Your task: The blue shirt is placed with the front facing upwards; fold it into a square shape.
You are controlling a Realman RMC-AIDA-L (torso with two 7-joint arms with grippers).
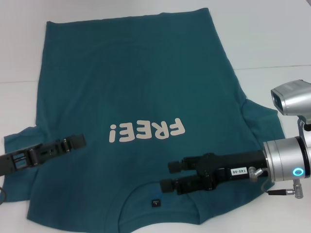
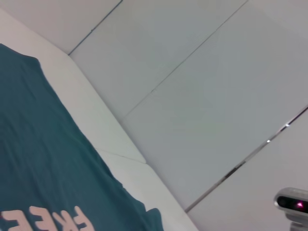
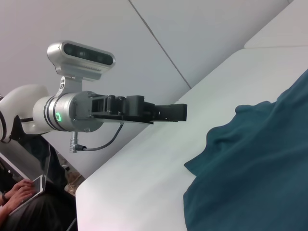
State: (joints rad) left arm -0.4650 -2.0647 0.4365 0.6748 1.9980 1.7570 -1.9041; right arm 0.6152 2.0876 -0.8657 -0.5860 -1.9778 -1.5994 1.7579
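Either side of the "FREE!" lettering (image 1: 146,131), right claw (image 1: 168,175) apart, left claw (image 1: 77,141) apart too; both should pinch the blue shirt (image 1: 131,77) evenly

You see the blue shirt (image 1: 136,87) as soft matt cloth with smooth white lettering (image 1: 147,131) — the table (image 1: 272,34) looks matt white, and the right gripper (image 1: 167,175) matt black beyond a brushed-metal wrist (image 1: 286,162).
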